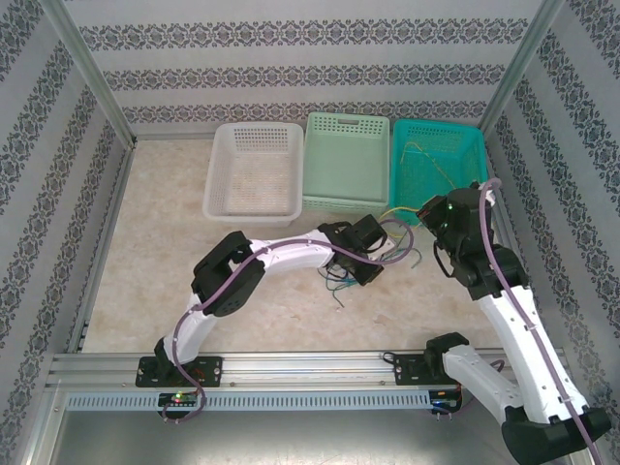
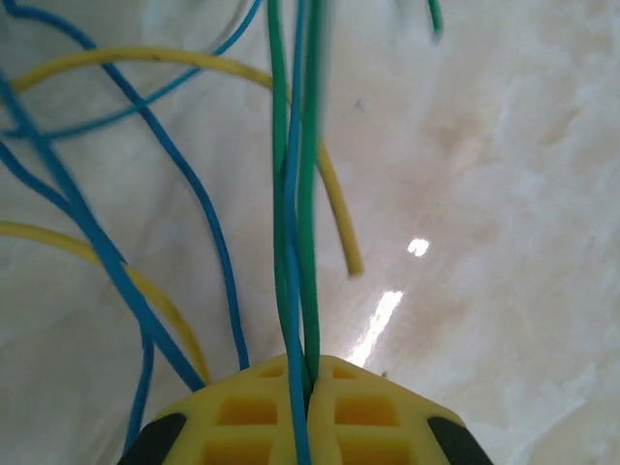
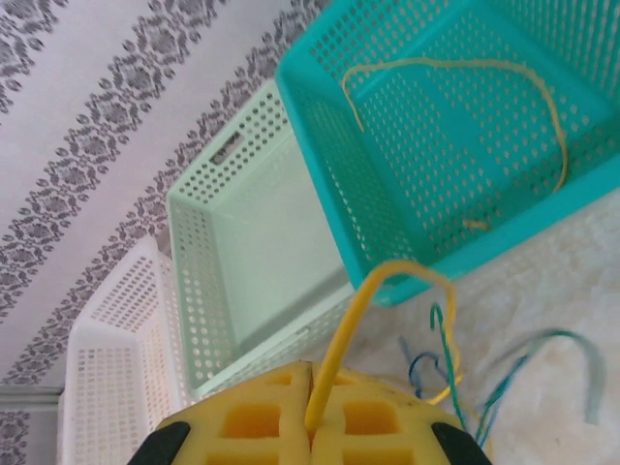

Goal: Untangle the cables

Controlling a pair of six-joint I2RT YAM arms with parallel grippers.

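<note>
Green wires (image 2: 310,194) and one blue wire (image 2: 294,291) of the cables (image 1: 399,244) are pinched between the pressed-together fingers of the left gripper (image 2: 308,376), from which they run straight out over the table (image 2: 504,194). Other blue and yellow strands (image 2: 97,244) are seen lying slack to one side of that gripper. A yellow wire (image 3: 341,339) is clamped in the closed right gripper (image 3: 310,378) and arches away toward the tangle on the table. A second yellow wire (image 3: 455,64) is lying inside the teal basket (image 3: 325,160), beyond the right gripper.
</note>
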